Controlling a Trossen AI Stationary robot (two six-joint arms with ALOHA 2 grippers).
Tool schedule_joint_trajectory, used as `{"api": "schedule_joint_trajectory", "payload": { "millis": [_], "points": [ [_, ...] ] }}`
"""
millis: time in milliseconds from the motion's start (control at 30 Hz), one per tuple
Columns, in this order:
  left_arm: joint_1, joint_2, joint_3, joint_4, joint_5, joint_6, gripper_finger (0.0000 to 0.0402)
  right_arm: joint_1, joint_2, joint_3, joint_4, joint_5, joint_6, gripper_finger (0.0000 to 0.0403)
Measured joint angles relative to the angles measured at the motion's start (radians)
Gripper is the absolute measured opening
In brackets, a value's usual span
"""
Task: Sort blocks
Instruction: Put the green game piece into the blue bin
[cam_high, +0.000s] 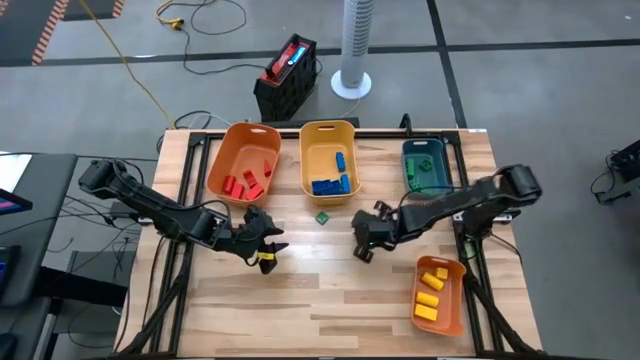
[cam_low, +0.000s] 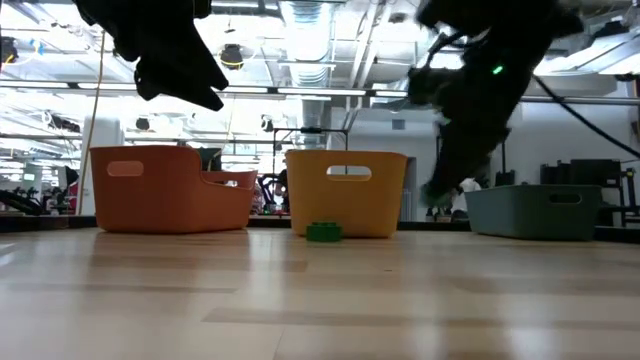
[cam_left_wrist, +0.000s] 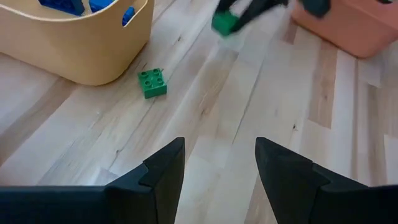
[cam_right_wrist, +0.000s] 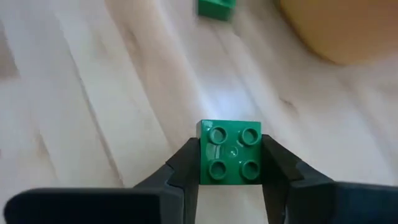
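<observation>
Between the right gripper's (cam_right_wrist: 229, 163) jaws, a small green plastic four-stud brick (cam_right_wrist: 230, 152) sits clamped, lifted above the pale wooden worktop (cam_high: 330, 290). Another green brick (cam_high: 322, 216) lies loose beside the yellow bin (cam_high: 305, 150). Left gripper (cam_left_wrist: 219, 163) hangs apart, empty. Most blocks look sorted; these two greens remain for the teal bin (cam_high: 408, 152).

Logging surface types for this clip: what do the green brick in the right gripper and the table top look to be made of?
Green brick, between the right gripper's fingers: apparently moulded plastic, smooth with a slight sheen, four round studs on top. Table top: looks like light wood in joined planks, visible grain and seams; the soft glare suggests a sealed, satin finish.
</observation>
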Motion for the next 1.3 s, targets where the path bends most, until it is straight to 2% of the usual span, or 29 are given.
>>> {"api": "schedule_joint_trajectory", "payload": {
  "millis": [133,233,467,667,867,1033,1300],
  "points": [
    [0.001,-0.007,0.000,0.003,0.000,-0.001,0.0189,-0.027,-0.165,0.003,-0.200,0.005,0.021,0.0128],
    [0.001,-0.007,0.000,0.011,0.000,-0.002,0.0189,-0.096,-0.272,0.031,-0.362,0.029,0.088,0.0127],
    [0.017,-0.011,0.000,0.043,0.000,-0.014,0.0189,-0.406,-0.388,0.056,-0.681,0.060,0.214,0.0127],
    [0.022,-0.020,0.001,0.047,0.017,-0.022,0.0189,-0.656,-0.402,0.053,-0.713,0.021,0.202,0.0126],
    [0.022,-0.021,0.001,0.048,0.025,-0.022,0.0189,-0.873,-0.350,-0.002,-0.661,-0.145,0.094,0.0126],
    [0.022,-0.021,0.001,0.048,0.049,-0.022,0.0189,-0.942,-0.305,-0.019,-0.641,-0.187,0.056,0.0146],
    [0.022,-0.021,0.001,0.047,0.059,-0.043,0.0190,-0.948,-0.332,-0.018,-0.611,-0.232,0.011,0.0227]
  ]
}}
